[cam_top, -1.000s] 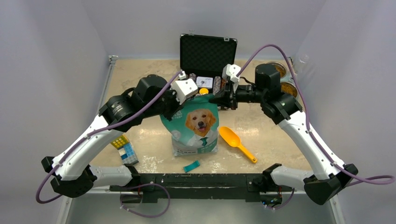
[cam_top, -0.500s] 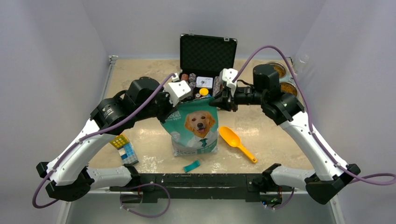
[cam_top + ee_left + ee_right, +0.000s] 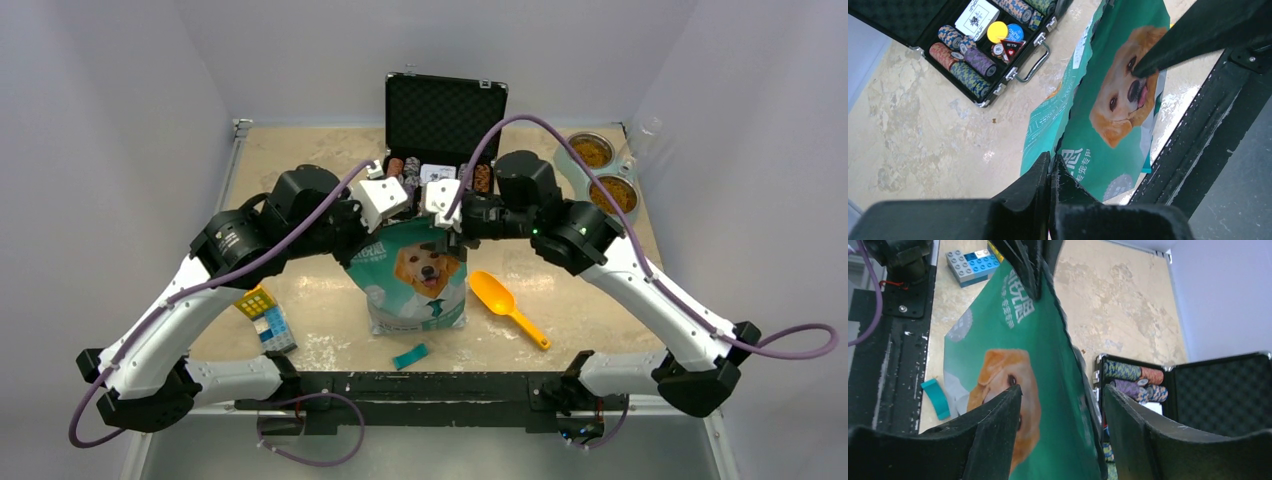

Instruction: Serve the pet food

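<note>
At frame centre stands the upright teal-green dog-print pet food bag [image 3: 415,285]; your left hand [image 3: 1050,162] clamps its top edge, your right hand [image 3: 1062,390] straddles that edge, spread apart.

Open chip case [image 3: 446,110], perhaps toy blocks [image 3: 267,318]

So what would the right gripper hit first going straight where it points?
Probably the top edge of the teal-green dog-picture bag, between the right gripper's open fingers; further on, perhaps the left gripper.
</note>
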`<state>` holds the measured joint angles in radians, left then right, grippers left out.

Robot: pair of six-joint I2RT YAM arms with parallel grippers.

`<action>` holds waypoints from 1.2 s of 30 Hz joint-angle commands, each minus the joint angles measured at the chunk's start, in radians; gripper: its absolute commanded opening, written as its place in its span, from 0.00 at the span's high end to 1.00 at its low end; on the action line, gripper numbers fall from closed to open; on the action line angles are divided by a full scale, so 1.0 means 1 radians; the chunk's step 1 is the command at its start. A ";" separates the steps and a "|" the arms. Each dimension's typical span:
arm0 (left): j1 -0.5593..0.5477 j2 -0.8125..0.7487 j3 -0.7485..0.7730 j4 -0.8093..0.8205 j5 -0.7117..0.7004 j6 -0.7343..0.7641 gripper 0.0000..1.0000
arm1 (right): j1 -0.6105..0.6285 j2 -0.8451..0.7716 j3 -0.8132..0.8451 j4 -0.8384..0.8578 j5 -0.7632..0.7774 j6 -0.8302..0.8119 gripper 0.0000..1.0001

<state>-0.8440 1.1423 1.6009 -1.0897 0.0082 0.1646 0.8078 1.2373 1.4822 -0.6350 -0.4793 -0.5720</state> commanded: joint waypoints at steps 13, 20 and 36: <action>0.014 -0.078 0.020 -0.067 -0.059 -0.414 0.52 | 0.173 -0.006 0.019 0.084 0.448 -0.183 1.00; 0.014 -0.086 -0.040 -0.011 -0.083 -0.307 0.59 | 0.165 -0.009 0.026 0.046 0.319 -0.177 1.00; 0.014 -0.066 0.136 -0.186 -0.083 -0.577 0.52 | 0.221 -0.040 -0.036 0.101 0.369 -0.214 0.51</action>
<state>-0.8314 1.0714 1.6180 -1.1774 -0.0086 -0.1761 1.0096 1.2232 1.4673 -0.6086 -0.1566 -0.7547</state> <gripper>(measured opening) 0.469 0.510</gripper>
